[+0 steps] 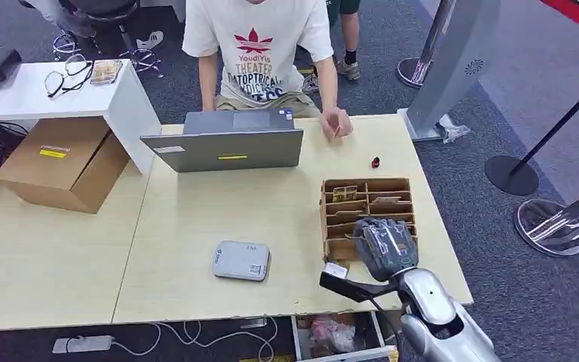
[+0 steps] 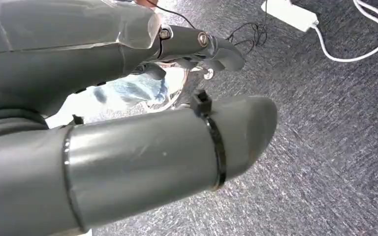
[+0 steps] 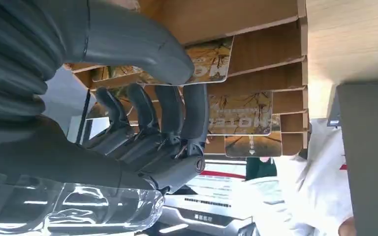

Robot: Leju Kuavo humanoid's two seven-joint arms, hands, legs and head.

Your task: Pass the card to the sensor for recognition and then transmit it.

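Matt brown cardboard card rack (image 1: pixel 367 205), glossy printed cards (image 3: pixel 240 114), pale wood-grain table (image 1: pixel 219 219), smooth grey plastic sensor (image 1: pixel 241 261).

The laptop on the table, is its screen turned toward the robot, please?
No, the laptop shows its grey lid back to the head view, its screen facing the person seated behind it.

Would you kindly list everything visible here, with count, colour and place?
Card rack: one, brown, slotted, table's right part.
Cards: several, yellow-brown print, in the rack's slots.
Sensor: one, grey, flat, near the table's front edge.
Laptop: one, grey, open, at the table's far side.
Small object: one, red-black, beyond the rack.
Cardboard box: one, brown, left table.
Glasses: one pair, dark, white desk.
Person: one, white T-shirt, behind the laptop.
Right hand: grey, over the rack's near end, fingers at a card.
Left hand: grey, above grey carpet.
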